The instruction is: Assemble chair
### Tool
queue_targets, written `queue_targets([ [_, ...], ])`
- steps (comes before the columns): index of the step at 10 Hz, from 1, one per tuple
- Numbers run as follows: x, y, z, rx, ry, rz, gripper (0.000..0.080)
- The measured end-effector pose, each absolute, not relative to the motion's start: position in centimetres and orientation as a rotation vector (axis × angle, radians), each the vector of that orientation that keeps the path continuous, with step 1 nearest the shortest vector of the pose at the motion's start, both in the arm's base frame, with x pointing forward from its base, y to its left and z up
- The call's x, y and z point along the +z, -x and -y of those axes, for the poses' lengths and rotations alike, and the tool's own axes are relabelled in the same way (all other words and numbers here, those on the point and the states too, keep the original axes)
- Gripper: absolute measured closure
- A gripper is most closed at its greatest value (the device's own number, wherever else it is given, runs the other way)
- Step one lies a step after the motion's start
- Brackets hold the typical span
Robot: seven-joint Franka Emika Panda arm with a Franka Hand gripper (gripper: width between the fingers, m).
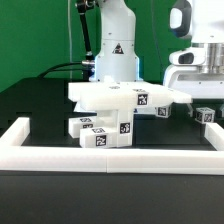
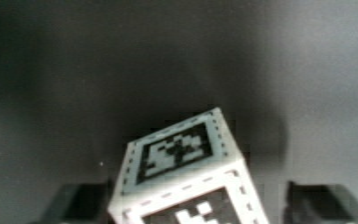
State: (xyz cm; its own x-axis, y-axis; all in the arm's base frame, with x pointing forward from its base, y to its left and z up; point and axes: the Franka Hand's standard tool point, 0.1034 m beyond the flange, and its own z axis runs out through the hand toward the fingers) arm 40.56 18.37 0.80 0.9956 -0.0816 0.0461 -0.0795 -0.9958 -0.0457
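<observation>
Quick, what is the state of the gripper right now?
Gripper: jaws stand on both sides of a white tagged chair piece; whether they clamp it cannot be told.

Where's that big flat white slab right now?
In the exterior view, the flat slab is mid-table just below the robot arm, above the smaller white blocks and behind the long border rail.

- Exterior view: a low camera, near counter [image 1: 45, 100] height, faces across the white border rail [image 1: 110, 157] toward the arm [image 1: 115, 45] from middling range.
- Wrist view: rides the arm, very close on one tagged chair piece [image 2: 179, 170].
- Shared: one tagged chair piece [image 1: 118, 100], the gripper fingers and the black table top.
</observation>
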Motion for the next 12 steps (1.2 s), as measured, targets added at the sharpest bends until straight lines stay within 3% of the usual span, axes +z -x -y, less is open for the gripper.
queue_targets([
  [1, 0.8, -40.6, -18.4, -0.074, 3.094, -0.125, 0.0404],
  [2, 0.8, -40.6, -18.4, -0.074, 3.094, -0.125, 0.0512],
  [7, 1.0, -40.6, -18.2, -0.058, 3.097, -0.115, 0.0511],
  [12, 7.1, -42.0, -17.4, -0.024, 3.063, -0.169, 0.0511],
])
